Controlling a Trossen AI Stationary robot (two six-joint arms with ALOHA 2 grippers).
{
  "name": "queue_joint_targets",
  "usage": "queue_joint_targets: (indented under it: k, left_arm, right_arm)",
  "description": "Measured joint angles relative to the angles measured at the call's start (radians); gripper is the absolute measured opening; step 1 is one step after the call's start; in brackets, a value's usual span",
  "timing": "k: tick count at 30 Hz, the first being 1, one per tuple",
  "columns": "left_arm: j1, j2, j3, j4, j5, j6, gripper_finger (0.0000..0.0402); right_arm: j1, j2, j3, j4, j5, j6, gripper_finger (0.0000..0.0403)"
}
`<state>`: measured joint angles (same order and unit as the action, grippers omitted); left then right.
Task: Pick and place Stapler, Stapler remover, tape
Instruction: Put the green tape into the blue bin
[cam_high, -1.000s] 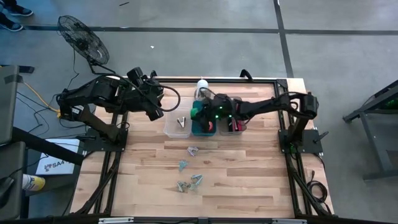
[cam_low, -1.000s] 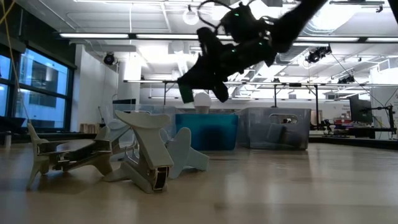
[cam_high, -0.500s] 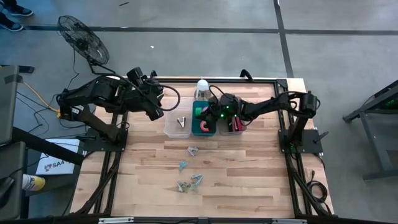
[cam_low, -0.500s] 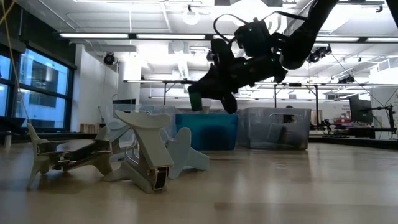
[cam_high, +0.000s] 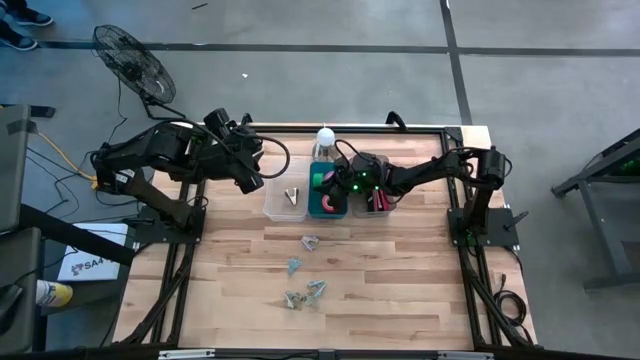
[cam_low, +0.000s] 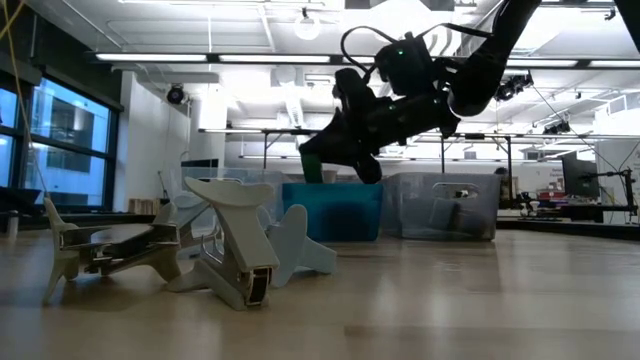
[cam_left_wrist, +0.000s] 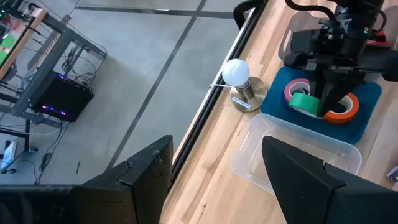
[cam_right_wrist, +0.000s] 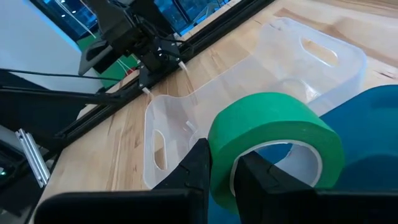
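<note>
My right gripper (cam_high: 330, 182) hangs over the blue bin (cam_high: 313, 208) at the table's far middle, shut on a green tape roll (cam_right_wrist: 273, 134), which also shows in the low view (cam_low: 312, 168). A pink roll (cam_left_wrist: 296, 86) and an orange-red roll (cam_left_wrist: 346, 109) lie in that bin. The red stapler (cam_high: 379, 203) lies in the clear bin to the right. Several pale staple removers (cam_high: 305, 270) rest on the table's middle, and one (cam_high: 292, 195) lies in the left clear bin. My left gripper (cam_left_wrist: 217, 180) waits open, held above the table's far left. My right gripper pinches the green roll's wall (cam_right_wrist: 219, 163), one finger (cam_right_wrist: 199, 167) outside the ring and the other (cam_right_wrist: 256, 175) at its hollow centre. The fingers come slanting down from the table's right. The roll is lifted clear, tilted, just above the blue bin.
A white bulb on a metal base (cam_left_wrist: 237, 76) stands at the far edge behind the bins. The three bins stand side by side, the left one (cam_left_wrist: 298, 155) well below my left gripper. Bare wood lies toward the near edge (cam_high: 400, 300).
My right gripper has moved down and a little toward the table's right, from the blue bin's left rim to over its inside. It has tipped more level and kept its hold on the green roll. The roll now hangs lower, nearer the bin.
</note>
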<state>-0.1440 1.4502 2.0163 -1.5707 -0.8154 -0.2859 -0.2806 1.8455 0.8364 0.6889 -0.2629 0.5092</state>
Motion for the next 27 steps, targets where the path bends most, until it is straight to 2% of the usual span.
queue_joint_targets:
  k: [15, 22, 27]
  left_arm:
    - [0.000, 0.000, 0.000, 0.000, -0.003, 0.000, 0.0243]
    - [0.000, 0.000, 0.000, 0.000, -0.003, 0.000, 0.0243]
    - [0.000, 0.000, 0.000, 0.000, -0.003, 0.000, 0.0243]
  right_arm:
    - [0.005, 0.006, 0.001, -0.048, 0.030, -0.086, 0.0042]
    - [0.013, 0.008, -0.002, -0.056, 0.041, -0.123, 0.0066]
    - [0.013, 0.008, -0.002, -0.047, 0.040, -0.121, 0.0070]
